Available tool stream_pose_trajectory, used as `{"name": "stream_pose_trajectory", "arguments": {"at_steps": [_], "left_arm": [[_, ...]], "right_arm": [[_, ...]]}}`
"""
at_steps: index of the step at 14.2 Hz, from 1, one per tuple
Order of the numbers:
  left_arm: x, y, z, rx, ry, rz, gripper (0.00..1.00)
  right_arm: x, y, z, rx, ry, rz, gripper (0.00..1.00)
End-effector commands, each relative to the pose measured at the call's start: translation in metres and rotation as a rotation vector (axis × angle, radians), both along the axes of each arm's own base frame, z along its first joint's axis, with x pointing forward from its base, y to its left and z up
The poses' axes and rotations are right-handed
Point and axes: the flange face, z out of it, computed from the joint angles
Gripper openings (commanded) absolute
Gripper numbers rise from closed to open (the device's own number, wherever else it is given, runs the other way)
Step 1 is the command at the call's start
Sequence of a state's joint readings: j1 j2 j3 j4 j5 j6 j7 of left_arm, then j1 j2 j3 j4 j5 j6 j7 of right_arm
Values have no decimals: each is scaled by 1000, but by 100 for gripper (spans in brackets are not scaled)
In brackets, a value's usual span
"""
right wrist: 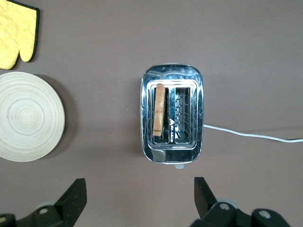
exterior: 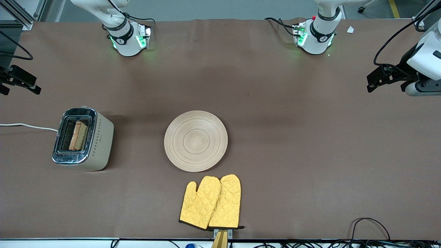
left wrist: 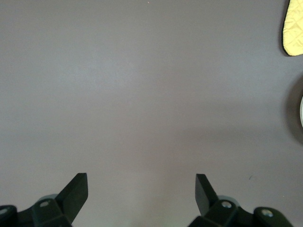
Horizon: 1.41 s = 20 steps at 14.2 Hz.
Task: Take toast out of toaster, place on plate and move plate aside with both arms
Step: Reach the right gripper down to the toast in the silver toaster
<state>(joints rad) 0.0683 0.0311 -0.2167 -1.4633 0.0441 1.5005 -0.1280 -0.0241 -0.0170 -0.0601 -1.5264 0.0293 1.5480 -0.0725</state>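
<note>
Grippers: left (left wrist: 141,194) wide open, empty | right (right wrist: 140,198) wide open, empty

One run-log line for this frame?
toast in toaster slot | plate bare | left tool open over table | right tool open above toaster

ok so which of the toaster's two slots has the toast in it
The slot nearer the plate: the toast stands on edge in it, while the toaster's other slot, toward the right arm's end of the table, is empty.
</note>
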Motion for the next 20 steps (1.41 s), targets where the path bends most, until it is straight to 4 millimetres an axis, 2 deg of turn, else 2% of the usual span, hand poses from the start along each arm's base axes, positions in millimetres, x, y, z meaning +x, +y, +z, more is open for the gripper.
{"name": "stream_pose_trajectory", "arguments": {"at_steps": [1,5,8,9,11,13,14,17,19,20], "left_arm": [[-4,3,9,-3,1,-13,100],[-2,5,7,-2,4,-8,100],[-2,5,15,-3,-13,-6,100],[-1,6,14,-6,-11,-2,100],[-1,5,14,-3,-12,-5,100],[-1,5,14,-4,-13,-9,100],[-1,4,14,-5,-13,-11,100],[-1,4,14,-10,-11,-7,100],[0,4,12,-14,-7,-12,100],[0,5,13,-13,-9,-12,100]], "right_arm": [[-5,4,4,-13,7,11,100],[-4,11,3,-14,11,17,100],[-3,4,5,-37,-3,14,100],[1,-2,0,-38,-1,0,100],[32,-2,-60,-43,94,11,100],[57,-1,-116,-44,117,16,100],[66,-3,-141,-46,122,15,100],[89,-6,-237,-54,145,14,100],[98,-8,-277,-58,168,10,98],[99,-9,-289,-57,184,11,85]]}}
